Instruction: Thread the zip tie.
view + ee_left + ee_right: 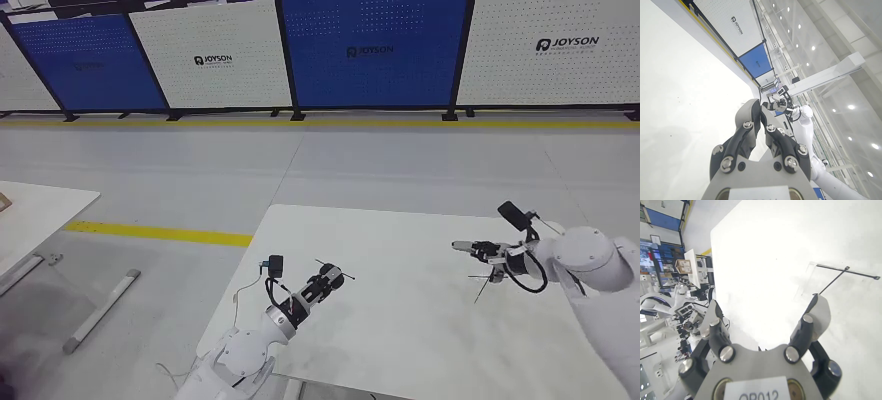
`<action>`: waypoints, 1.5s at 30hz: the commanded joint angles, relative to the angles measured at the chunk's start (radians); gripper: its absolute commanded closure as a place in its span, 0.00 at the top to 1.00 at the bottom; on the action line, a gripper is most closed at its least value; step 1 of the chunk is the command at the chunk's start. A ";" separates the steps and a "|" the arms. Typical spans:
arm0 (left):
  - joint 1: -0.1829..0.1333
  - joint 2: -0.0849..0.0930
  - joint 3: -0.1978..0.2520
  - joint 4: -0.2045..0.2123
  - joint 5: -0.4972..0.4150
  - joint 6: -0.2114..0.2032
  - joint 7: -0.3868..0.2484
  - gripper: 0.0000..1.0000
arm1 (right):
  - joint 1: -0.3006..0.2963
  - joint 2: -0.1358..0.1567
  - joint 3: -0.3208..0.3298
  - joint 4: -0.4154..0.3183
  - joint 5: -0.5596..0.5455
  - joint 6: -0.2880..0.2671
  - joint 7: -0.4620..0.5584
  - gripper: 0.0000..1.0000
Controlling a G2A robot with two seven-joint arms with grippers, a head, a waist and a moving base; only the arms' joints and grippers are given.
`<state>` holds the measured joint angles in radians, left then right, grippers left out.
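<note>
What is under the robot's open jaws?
Two black zip ties lie crossed on the white table below the right gripper, on what looks like a clear sheet. One jaw hides the tip of one tie.

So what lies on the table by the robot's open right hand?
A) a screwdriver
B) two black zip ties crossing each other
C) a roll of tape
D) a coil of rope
B: two thin black zip ties cross on the white table just past one fingertip of the open right gripper.
</note>
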<state>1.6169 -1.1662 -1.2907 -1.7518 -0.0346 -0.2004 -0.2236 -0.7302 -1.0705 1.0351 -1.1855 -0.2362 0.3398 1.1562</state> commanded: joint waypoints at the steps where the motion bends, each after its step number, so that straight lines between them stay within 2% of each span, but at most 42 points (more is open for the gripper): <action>1: 0.000 0.000 0.000 0.000 0.000 0.000 0.000 0.00 | 0.002 0.000 -0.001 0.002 -0.002 0.000 0.001 1.00; 11: 0.000 0.000 0.000 0.000 0.000 0.000 0.000 0.00 | -0.007 0.000 -0.007 0.000 -0.012 -0.002 0.002 1.00; 14: 0.000 0.000 0.000 0.000 0.000 0.000 0.000 0.00 | 0.013 0.007 -0.018 0.011 -0.114 0.000 0.011 1.00; 16: 0.000 0.000 0.000 0.000 0.000 0.000 0.000 0.00 | 0.037 0.008 -0.034 0.013 -0.181 0.000 0.074 1.00; 20: 0.000 0.000 0.000 0.000 0.000 0.000 0.000 0.00 | 0.078 -0.002 -0.057 0.042 -0.227 0.000 0.147 1.00; 22: 0.000 0.000 0.000 0.000 0.000 0.000 0.000 0.00 | 0.097 -0.011 -0.091 0.058 -0.260 0.000 0.171 1.00; 32: 0.000 0.000 0.000 0.000 0.000 0.000 0.000 0.00 | 0.097 -0.011 -0.091 0.058 -0.260 0.000 0.171 1.00; 37: 0.000 0.000 0.000 0.000 0.000 0.000 0.000 0.00 | 0.084 -0.015 -0.104 0.055 -0.261 -0.020 0.152 1.00; 41: 0.000 0.000 0.000 0.000 0.000 0.000 0.000 0.00 | 0.104 -0.027 -0.129 0.101 -0.242 -0.040 0.170 1.00; 45: 0.000 0.000 0.000 0.000 0.000 0.000 0.000 0.00 | 0.141 -0.053 -0.187 0.170 -0.252 -0.038 0.168 1.00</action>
<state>1.6169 -1.1662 -1.2907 -1.7518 -0.0346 -0.2004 -0.2236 -0.5973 -1.1166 0.8643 -1.0328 -0.4829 0.2953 1.3259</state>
